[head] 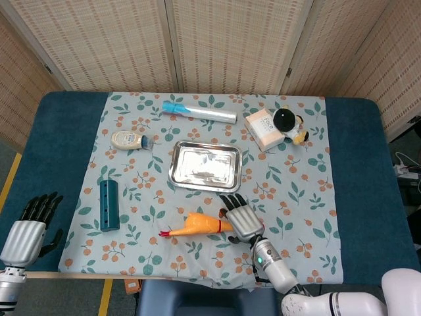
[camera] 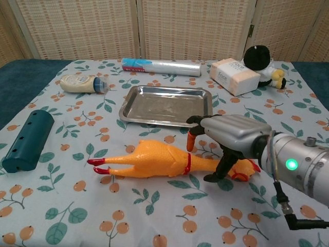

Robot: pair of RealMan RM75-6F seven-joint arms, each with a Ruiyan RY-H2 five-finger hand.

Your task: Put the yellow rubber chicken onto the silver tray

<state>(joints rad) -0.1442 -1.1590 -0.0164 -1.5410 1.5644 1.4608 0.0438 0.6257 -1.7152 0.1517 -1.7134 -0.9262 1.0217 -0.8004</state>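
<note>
We see our right hand (camera: 226, 139) arched over the head end of one rubber chicken (camera: 154, 160), fingers spread and thumb planted beside it, not clamped. The chicken lies on the cloth just below the one silver tray (camera: 129, 105), lower centre. Our left hand (head: 29, 230) hangs empty, fingers apart, lower left.

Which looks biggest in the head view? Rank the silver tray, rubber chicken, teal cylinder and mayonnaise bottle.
1. silver tray
2. rubber chicken, longest but slimmer
3. teal cylinder
4. mayonnaise bottle, close to the cylinder, so those two are unsure
</note>
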